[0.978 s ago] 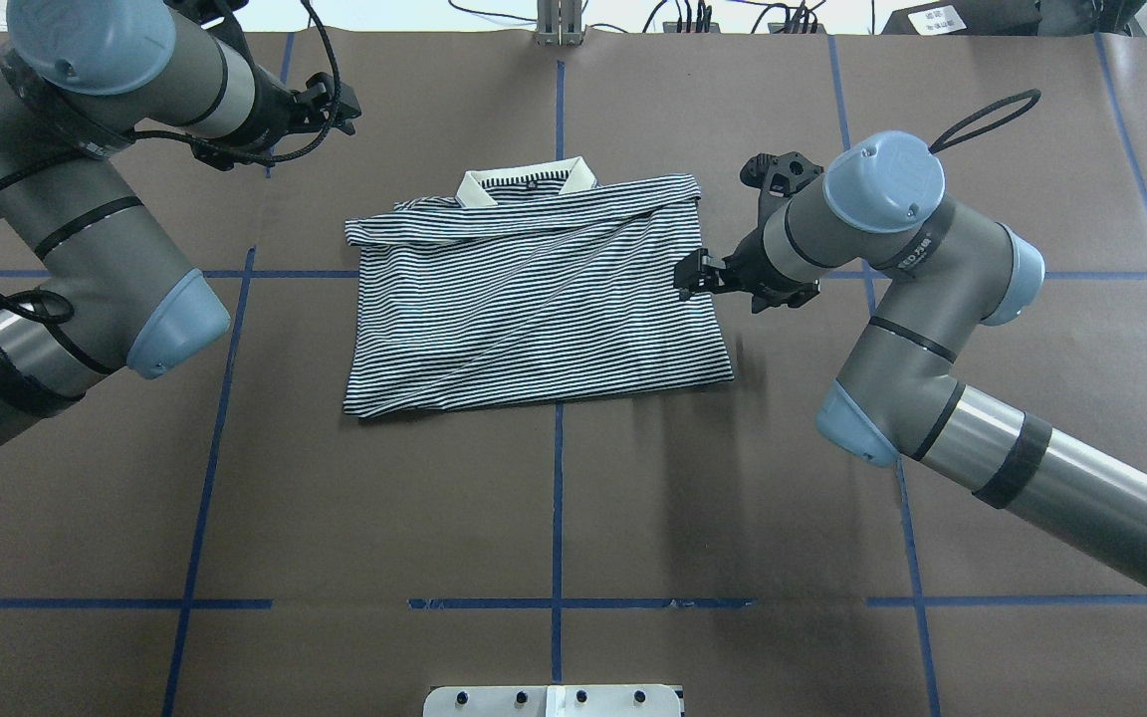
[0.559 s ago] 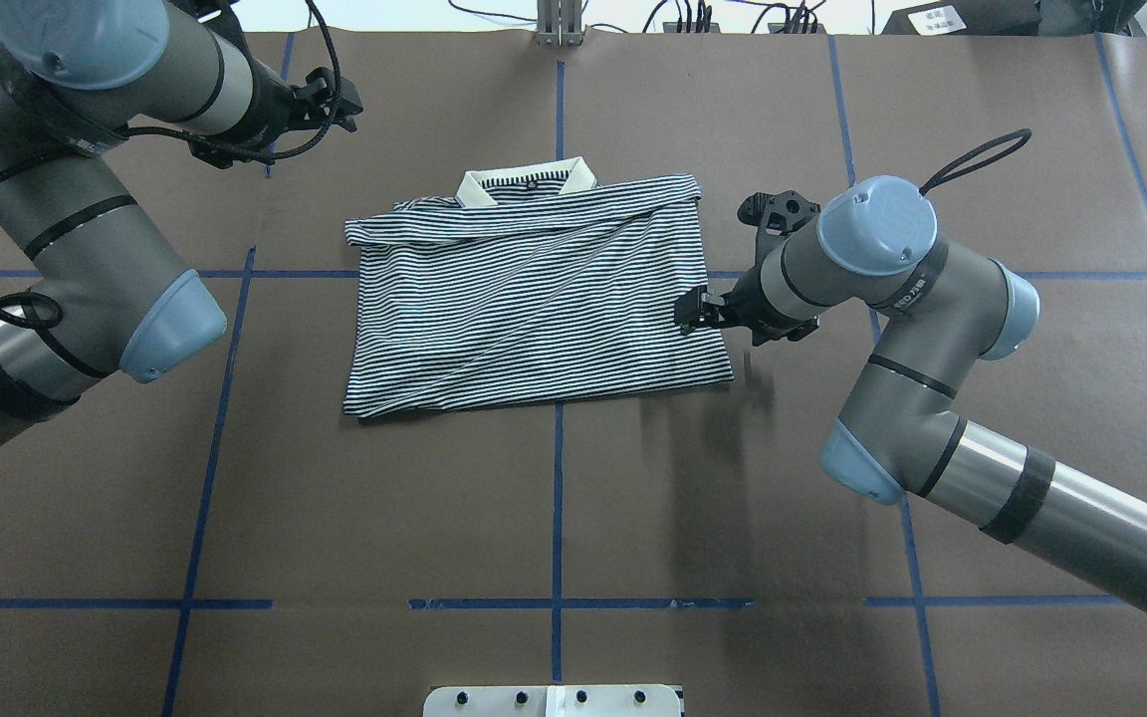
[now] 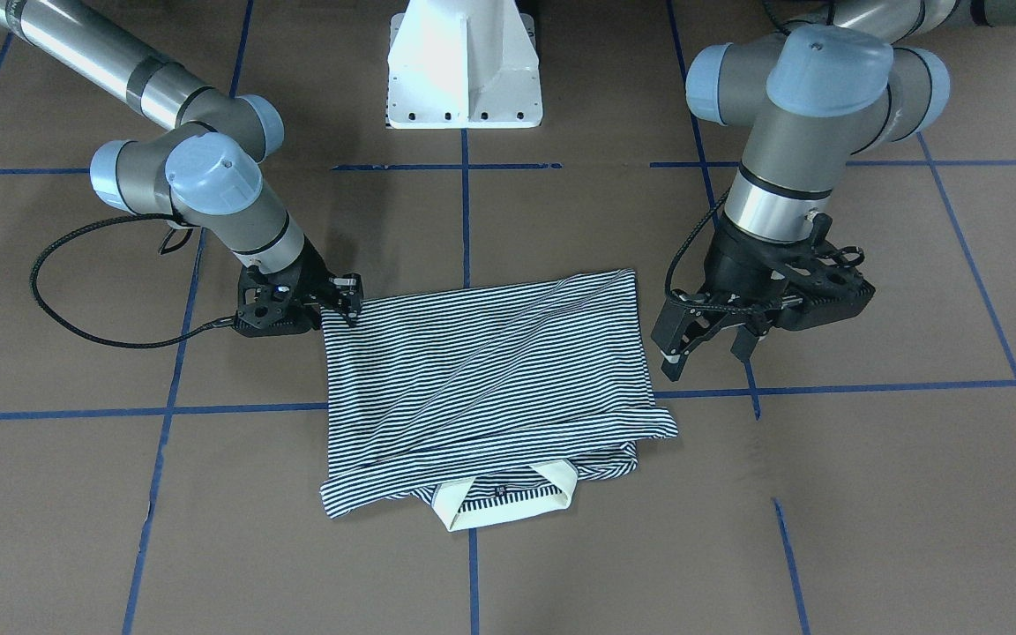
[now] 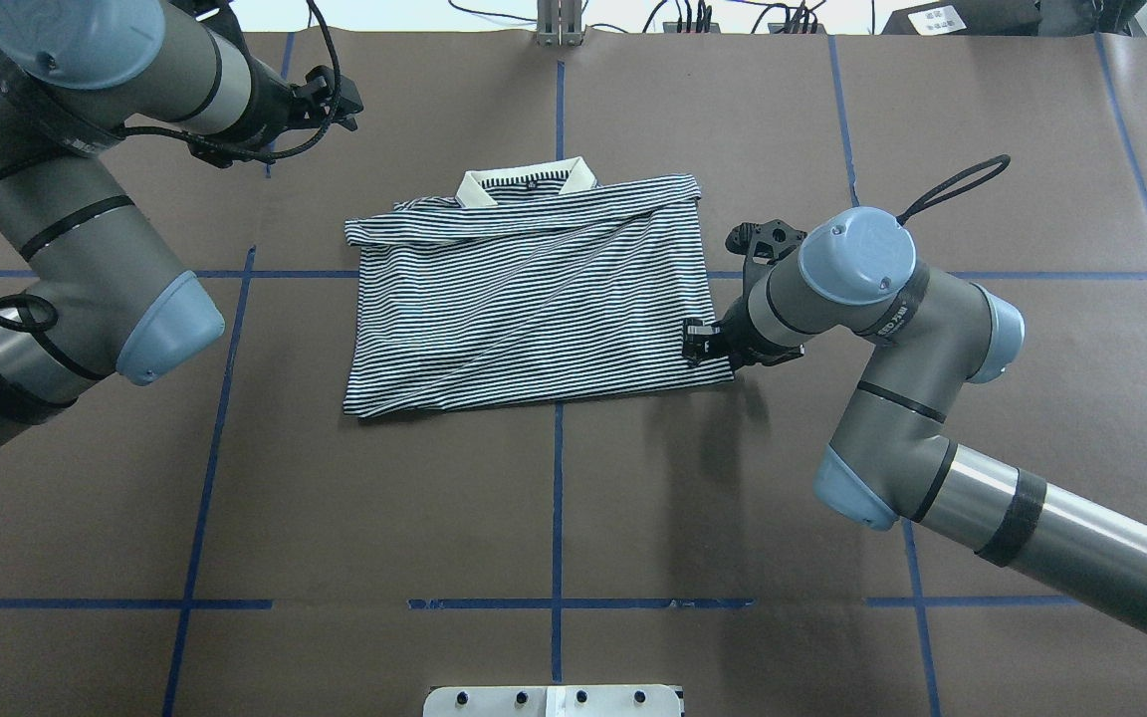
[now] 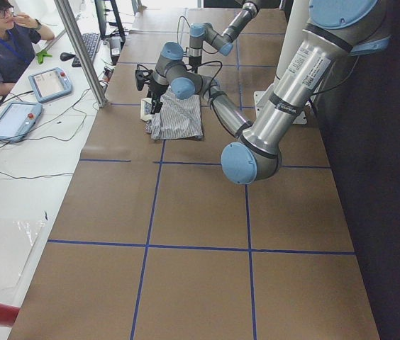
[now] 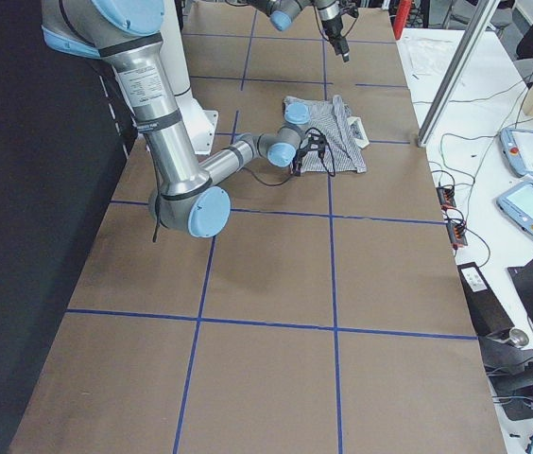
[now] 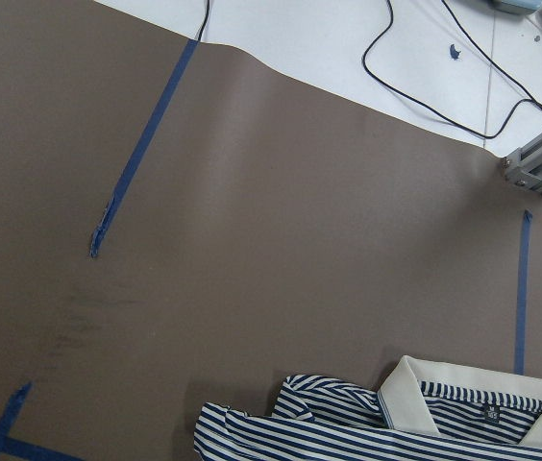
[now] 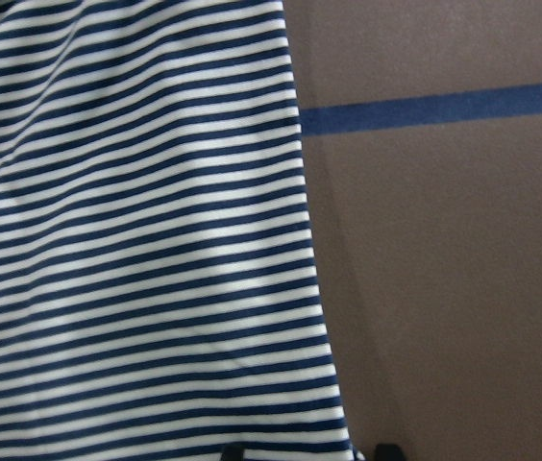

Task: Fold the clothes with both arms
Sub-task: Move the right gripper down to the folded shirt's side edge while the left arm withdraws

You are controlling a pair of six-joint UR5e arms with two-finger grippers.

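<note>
Open right gripper (image 4: 696, 339) straddles the shirt's (image 4: 524, 299) hem corner to pinch it — left gripper (image 3: 706, 353) hangs open, off the cloth.

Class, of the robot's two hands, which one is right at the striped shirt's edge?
The right hand, down at the shirt corner nearest the robot on its right side. The left hand hangs open, well clear of the cloth.

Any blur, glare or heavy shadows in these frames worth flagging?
Overhead view: sharp, even light, only a soft shadow of the right arm on the table. Right wrist view: very close, stripes on the shirt slightly soft. Both side views: a black band along the robot's side.
</note>
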